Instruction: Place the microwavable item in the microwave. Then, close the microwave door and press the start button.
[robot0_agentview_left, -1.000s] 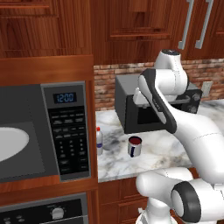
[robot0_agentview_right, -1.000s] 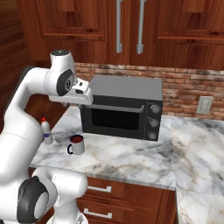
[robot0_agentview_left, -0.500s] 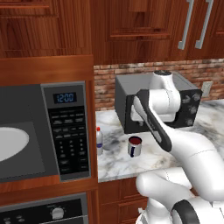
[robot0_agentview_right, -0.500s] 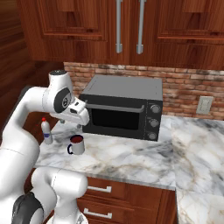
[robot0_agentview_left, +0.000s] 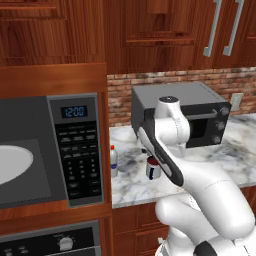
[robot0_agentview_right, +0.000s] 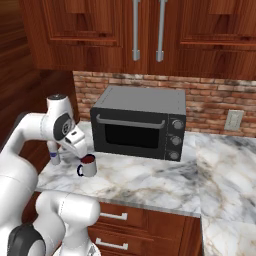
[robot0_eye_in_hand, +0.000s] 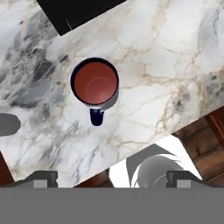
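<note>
In the left base view the microwave (robot0_agentview_left: 50, 150) is cut off at 9 o'clock, taking half its white turntable (robot0_agentview_left: 14, 164), and its keypad labels are too small to read. The arm covers a small part of the cup (robot0_agentview_left: 153, 169) there. From the hand, the claw (robot0_eye_in_hand: 112, 178) shows just two fingertip stubs (robot0_eye_in_hand: 41, 177) at 6 o'clock; they are far apart. The toaster oven (robot0_eye_in_hand: 78, 12) is clipped at 12 o'clock.

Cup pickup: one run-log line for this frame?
phase: approach | hand: open, above cup, no contact | cup: upright on counter, beside toaster oven | microwave: open
</note>
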